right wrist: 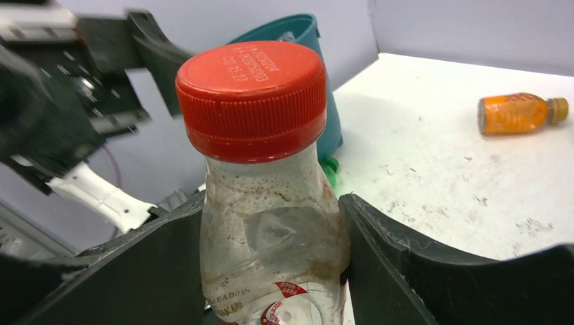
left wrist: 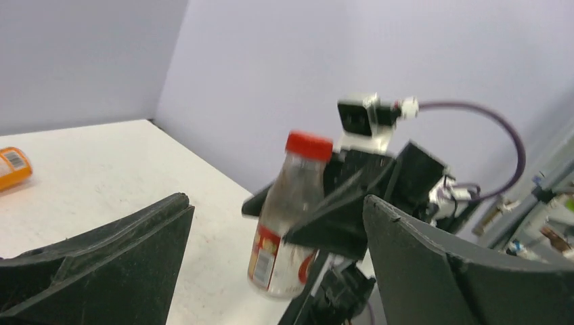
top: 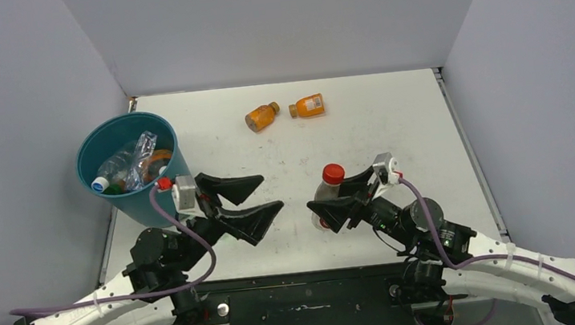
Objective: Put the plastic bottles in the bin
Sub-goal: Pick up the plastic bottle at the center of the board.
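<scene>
My right gripper (top: 338, 195) is shut on a clear red-capped bottle (top: 329, 184), held upright above the table's near middle; both fingers press its dented body in the right wrist view (right wrist: 271, 230). My left gripper (top: 260, 198) is open and empty, pointing right toward that bottle (left wrist: 291, 217), a short gap away. The teal bin (top: 130, 172) stands at the left with several bottles inside; it also shows in the right wrist view (right wrist: 318, 74). Two orange bottles (top: 262, 117) (top: 308, 106) lie at the far middle of the table.
Grey walls close in the white table (top: 395, 143) on three sides. One orange bottle shows in the right wrist view (right wrist: 520, 113) and the edge of one in the left wrist view (left wrist: 12, 168). A small green thing (right wrist: 330, 170) lies by the bin's base.
</scene>
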Motion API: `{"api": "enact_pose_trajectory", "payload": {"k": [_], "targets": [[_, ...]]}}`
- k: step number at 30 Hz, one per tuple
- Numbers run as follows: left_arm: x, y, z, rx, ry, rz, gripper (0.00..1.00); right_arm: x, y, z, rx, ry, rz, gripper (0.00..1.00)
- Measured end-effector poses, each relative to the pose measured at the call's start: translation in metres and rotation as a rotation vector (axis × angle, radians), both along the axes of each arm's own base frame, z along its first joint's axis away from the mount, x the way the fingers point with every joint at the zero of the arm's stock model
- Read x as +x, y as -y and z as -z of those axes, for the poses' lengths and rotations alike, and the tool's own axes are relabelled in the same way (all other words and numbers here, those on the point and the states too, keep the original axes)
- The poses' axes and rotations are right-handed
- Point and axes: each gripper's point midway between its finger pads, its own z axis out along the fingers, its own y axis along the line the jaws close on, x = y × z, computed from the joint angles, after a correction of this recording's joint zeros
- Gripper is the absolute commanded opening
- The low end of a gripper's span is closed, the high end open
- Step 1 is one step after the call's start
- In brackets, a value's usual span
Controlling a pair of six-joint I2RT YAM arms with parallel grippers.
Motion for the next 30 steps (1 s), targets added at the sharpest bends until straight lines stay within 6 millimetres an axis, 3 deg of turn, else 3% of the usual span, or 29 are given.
{"api": "enact_pose_trajectory", "payload": {"k": [4,7,9,11,15,18,23,26,30], "targets": [[0.017,-0.006,-0.037,-0.014,-0.047,-0.09,0.96,0.005,0.0,0.022,-0.05,-0.018,0.025,0.28],[0.028,0.008,-0.063,0.023,-0.071,-0.113,0.96,0.007,-0.004,0.034,-0.086,-0.028,0.028,0.27],[0.034,0.022,-0.067,0.07,-0.081,-0.111,0.96,0.008,-0.009,0.042,-0.115,-0.034,0.023,0.27],[0.038,0.037,-0.058,0.138,-0.094,-0.096,1.0,0.007,-0.012,0.047,-0.134,-0.036,0.016,0.27],[0.042,0.068,-0.009,0.318,-0.149,-0.048,0.86,0.006,-0.013,0.048,-0.143,-0.03,0.011,0.27],[0.042,0.079,0.029,0.439,-0.2,-0.018,0.82,0.006,-0.013,0.048,-0.145,-0.023,0.009,0.27],[0.035,0.084,0.044,0.485,-0.226,0.023,0.79,0.004,-0.013,0.047,-0.148,-0.017,0.005,0.27],[0.033,0.086,0.046,0.491,-0.23,0.042,0.64,0.003,-0.014,0.047,-0.147,-0.016,0.001,0.27],[0.031,0.095,0.054,0.512,-0.241,0.07,0.33,0.003,-0.014,0.048,-0.151,-0.017,-0.001,0.28]]}}
